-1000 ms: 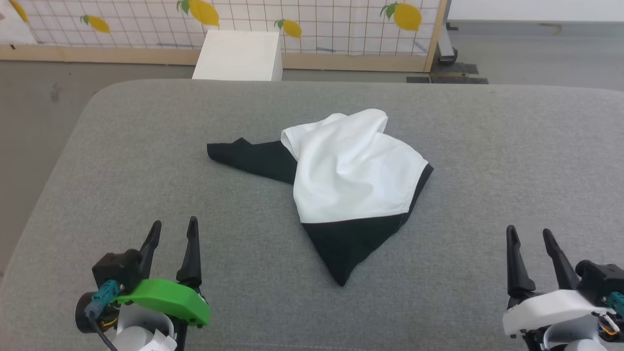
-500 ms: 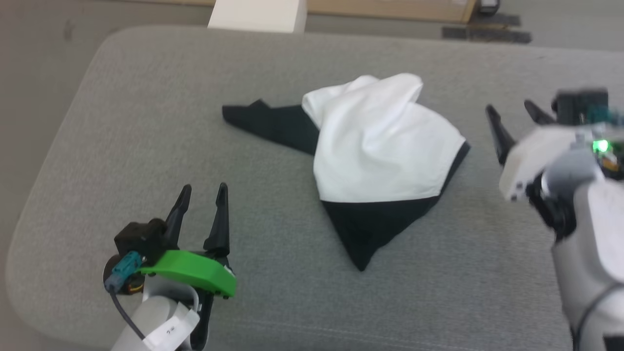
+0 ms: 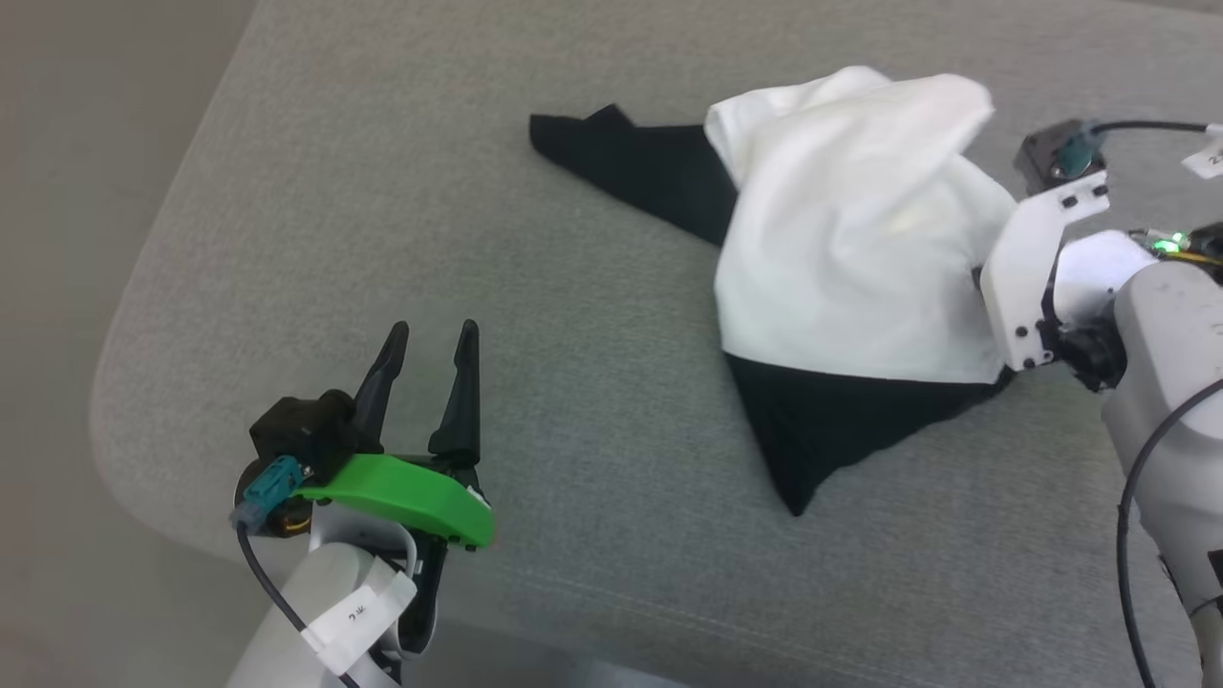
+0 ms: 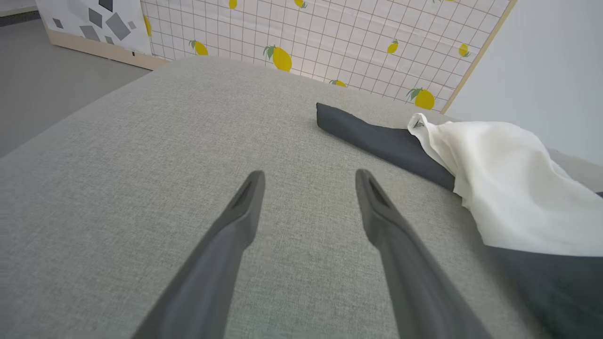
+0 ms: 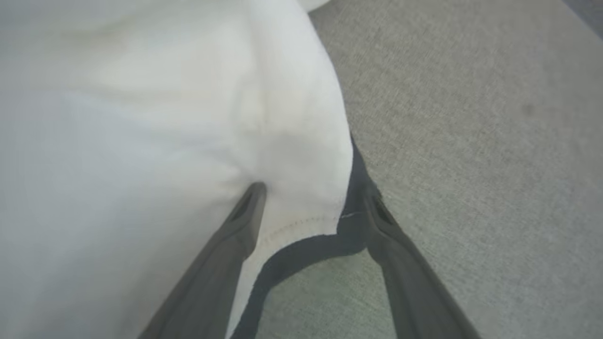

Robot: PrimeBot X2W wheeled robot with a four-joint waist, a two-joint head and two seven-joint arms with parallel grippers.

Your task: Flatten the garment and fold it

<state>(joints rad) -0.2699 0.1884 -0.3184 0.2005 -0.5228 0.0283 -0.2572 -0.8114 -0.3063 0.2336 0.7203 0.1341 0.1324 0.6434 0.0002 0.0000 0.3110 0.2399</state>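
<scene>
The garment [image 3: 850,239] lies crumpled on the grey cushion, its white body bunched over black parts, with one black point stretching left [image 3: 631,158] and another toward the front [image 3: 812,430]. In the right wrist view my right gripper [image 5: 313,193] is open and straddles the garment's [image 5: 188,117] black-trimmed right edge, one finger resting on the white cloth. In the head view the right arm's white wrist bracket [image 3: 1032,277] hides those fingers. My left gripper [image 3: 430,330] is open over bare cushion, well to the left of the garment [image 4: 509,179], nothing between its fingers [image 4: 308,175].
The grey cushion [image 3: 573,334] has a rounded left corner and a front edge close behind my left gripper, with floor [image 3: 76,191] beyond. A lemon-patterned grid panel [image 4: 330,37] stands behind the cushion in the left wrist view.
The head camera has tilted down and turned. My right gripper has travelled from the lower right up to the garment's right edge. The left gripper stays open about where it was.
</scene>
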